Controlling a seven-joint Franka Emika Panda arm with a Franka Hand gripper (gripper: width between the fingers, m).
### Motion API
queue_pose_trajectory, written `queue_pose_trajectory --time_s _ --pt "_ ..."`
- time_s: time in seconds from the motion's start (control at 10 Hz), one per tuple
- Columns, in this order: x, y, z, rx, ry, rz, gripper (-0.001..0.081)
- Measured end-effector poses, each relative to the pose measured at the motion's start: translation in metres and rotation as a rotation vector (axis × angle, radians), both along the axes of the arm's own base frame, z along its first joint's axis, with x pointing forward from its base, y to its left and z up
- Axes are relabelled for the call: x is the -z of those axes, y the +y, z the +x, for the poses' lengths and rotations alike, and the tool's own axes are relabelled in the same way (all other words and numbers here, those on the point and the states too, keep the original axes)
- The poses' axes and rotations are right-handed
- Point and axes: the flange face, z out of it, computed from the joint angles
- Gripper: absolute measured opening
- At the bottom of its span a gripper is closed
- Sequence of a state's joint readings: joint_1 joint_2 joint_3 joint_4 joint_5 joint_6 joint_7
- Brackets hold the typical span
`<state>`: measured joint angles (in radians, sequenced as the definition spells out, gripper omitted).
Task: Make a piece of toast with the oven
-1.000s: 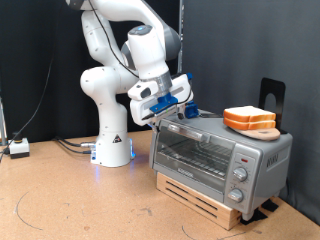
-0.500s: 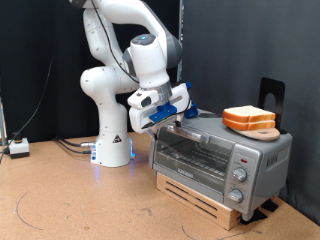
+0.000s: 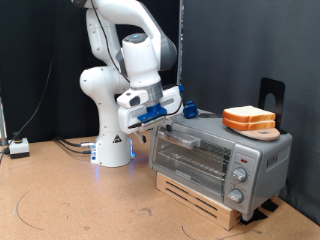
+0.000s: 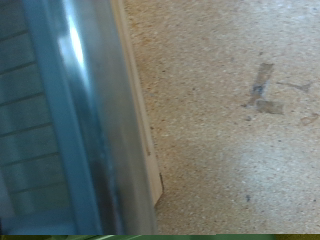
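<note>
The silver oven point(image 3: 222, 158) stands on a wooden pallet at the exterior view's right, with its glass door and grey bar handle point(image 3: 186, 143) facing the table. Two slices of toast point(image 3: 250, 116) lie stacked on a round wooden board point(image 3: 263, 131) on the oven's top. My gripper point(image 3: 167, 117) hangs at the oven's upper front corner on the exterior view's left, right by the end of the handle. Its fingers are spread wide open. The wrist view shows the door's glass point(image 4: 35, 130) and frame edge point(image 4: 120, 120) close up, but no fingers.
Two knobs point(image 3: 240, 176) sit on the oven's front at the exterior view's right. A black stand point(image 3: 272, 94) rises behind the oven. The robot base point(image 3: 112, 148) and a small white box point(image 3: 18, 147) sit to the exterior view's left. Brown table point(image 4: 230, 130) lies below the door.
My gripper has moved towards the exterior view's left and slightly down, from above the oven's top corner to in front of its upper front edge. The toast and the board have not moved.
</note>
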<state>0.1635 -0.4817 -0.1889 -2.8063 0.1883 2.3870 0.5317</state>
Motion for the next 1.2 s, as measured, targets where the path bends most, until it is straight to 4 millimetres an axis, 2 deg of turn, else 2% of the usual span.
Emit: queue_pose_trajectory --time_s 0.7,1.2 --pt "0.020 -0.043 0.020 0.095 -0.005 -0.060 0.0809" --pt "0.049 -0.049 0.036 0.118 0.002 -0.089 0.0809"
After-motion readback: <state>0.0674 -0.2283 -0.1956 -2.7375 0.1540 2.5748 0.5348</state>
